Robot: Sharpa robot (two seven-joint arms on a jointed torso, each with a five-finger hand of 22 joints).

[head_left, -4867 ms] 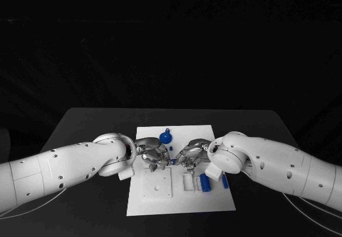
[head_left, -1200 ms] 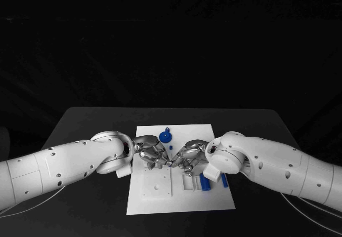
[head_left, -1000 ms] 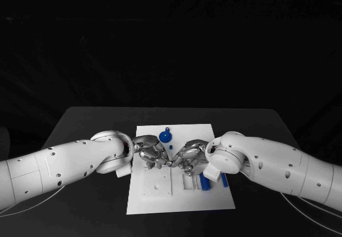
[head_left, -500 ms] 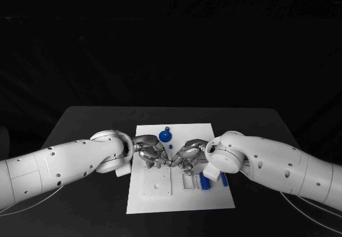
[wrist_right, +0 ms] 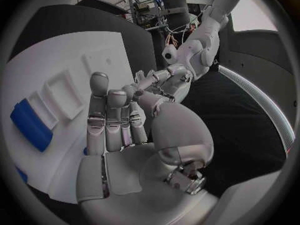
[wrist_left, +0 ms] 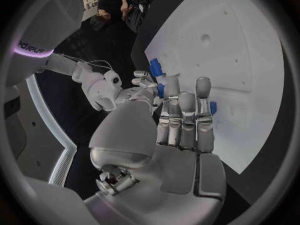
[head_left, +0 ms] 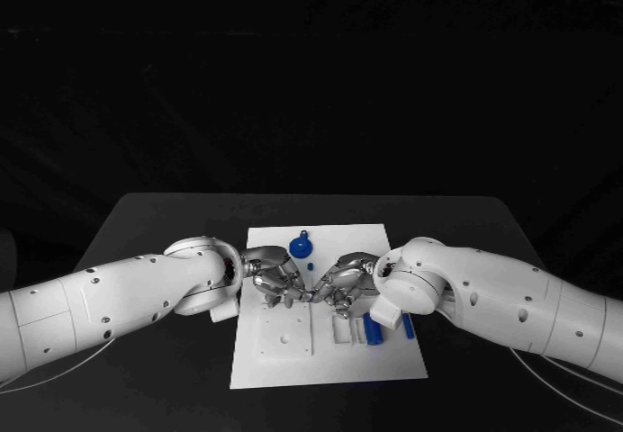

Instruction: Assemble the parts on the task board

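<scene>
Head view: the white task board is seen lying on the black table, and the two hands are met over its middle. Nearest the camera, below the fingertips, a raised white block with small holes is seen on the board. Just beside the right hand's fingers, on the near side, two long blue parts are set side by side at the board's right part, next to a white slotted fixture.

The left hand is brought in from the left and the right hand from the right, fingertips nearly touching above the board. A small blue part is glimpsed between the two sets of fingers; which hand holds it cannot be told, and whether either hand is clamped on anything cannot be told.

Beyond the fingers, a round blue part with a short stem is seen resting on the board's far part.

From the left wrist, the left hand's fingers are held straight and close together over the board, with blue parts just past the fingertips. From the right wrist, the right hand's fingers are likewise held together and extended, a long blue part lying on the board beside them.
</scene>
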